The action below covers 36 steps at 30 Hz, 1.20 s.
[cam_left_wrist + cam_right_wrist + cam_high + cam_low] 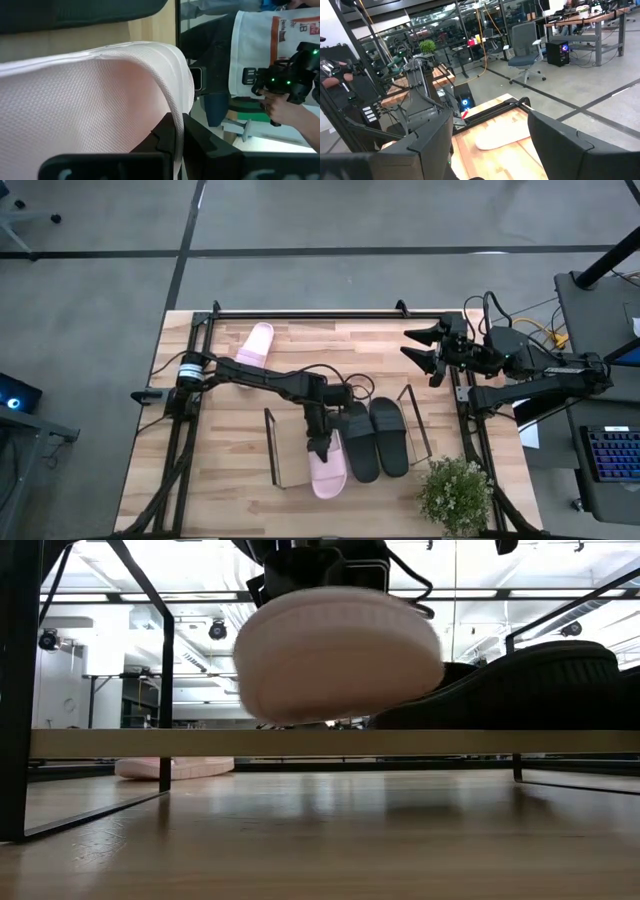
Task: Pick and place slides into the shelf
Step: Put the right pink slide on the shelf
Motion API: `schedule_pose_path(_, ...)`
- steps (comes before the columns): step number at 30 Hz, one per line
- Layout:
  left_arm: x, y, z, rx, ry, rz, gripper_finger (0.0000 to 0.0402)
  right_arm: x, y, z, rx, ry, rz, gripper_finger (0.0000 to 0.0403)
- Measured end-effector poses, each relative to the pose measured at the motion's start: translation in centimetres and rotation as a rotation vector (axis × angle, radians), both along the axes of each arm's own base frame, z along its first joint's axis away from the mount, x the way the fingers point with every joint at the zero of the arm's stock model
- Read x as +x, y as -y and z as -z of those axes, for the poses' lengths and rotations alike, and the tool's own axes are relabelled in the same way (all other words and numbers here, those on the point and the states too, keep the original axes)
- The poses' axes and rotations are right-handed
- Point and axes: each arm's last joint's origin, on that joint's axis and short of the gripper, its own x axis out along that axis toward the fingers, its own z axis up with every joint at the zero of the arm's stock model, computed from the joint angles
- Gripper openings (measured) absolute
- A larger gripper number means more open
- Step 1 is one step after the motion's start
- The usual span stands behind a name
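My left gripper (320, 445) is shut on a pale pink slide (328, 472) at the left part of the shelf (271, 448). The slide also shows in the low view (340, 655), right over the shelf's solid wooden base (300, 743). Two black slides (373, 438) lie side by side on the base just to its right; one of them shows in the low view (540, 680). The second pink slide (255, 345) lies flat on the table at the far left. My right gripper (425, 350) is open and empty, raised at the table's far right corner. My left gripper pinches the edge of the pink slide's wide strap (176, 125) between its two fingers (161, 142). It comes from above, slanting down toward the near edge. The slide is held tilted, its near end (328, 490) sticking out past the shelf's near edge. Its sole hangs clear of the base.
A potted plant (455, 495) stands at the near right corner. The black metal frame (300, 311) edges the table. The shelf's right wire end frame (418, 425) stands beside the black slides. A person's hand with a device (282, 107) shows beyond the table.
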Motion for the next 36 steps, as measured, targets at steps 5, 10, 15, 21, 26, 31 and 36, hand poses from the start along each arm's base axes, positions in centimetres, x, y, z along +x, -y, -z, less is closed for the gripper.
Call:
schedule_pose_path(5, 0.1, -0.5, -0.1, 0.011, 0.009, -0.016, 0.0, 0.0, 0.0, 0.0, 0.0, 0.0, 0.0, 0.0249)
schedule_pose_path(10, 0.1, -1.3, 0.2, 0.033, -0.007, -0.046, 0.0, 0.0, 0.0, 0.0, 0.0, 0.0, 0.0, 0.0249)
schedule_pose_path(15, 0.1, -1.6, 0.3, 0.052, -0.001, -0.058, 0.0, 0.0, 0.0, 0.0, 0.0, 0.0, 0.001, 0.0249)
schedule_pose_path(21, 0.4, -1.6, 0.7, 0.05, 0.006, -0.057, 0.0, 0.0, 0.0, 0.0, 0.0, 0.0, 0.0, 0.0249)
schedule_pose_path(26, 0.7, -1.6, 0.6, 0.05, 0.051, -0.058, 0.0001, 0.0, 0.0, 0.0, 0.0, 0.0, 0.0, 0.0249)
schedule_pose_path(31, 0.8, -1.7, 0.6, 0.049, 0.054, -0.067, 0.0036, 0.0, 0.0, 0.0, 0.0, 0.0, 0.0, 0.0249)
schedule_pose_path(36, 0.9, -1.8, 0.6, 0.067, 0.056, -0.078, 0.0108, 0.0, 0.0, 0.0, 0.0, 0.0, 0.0, 0.0249)
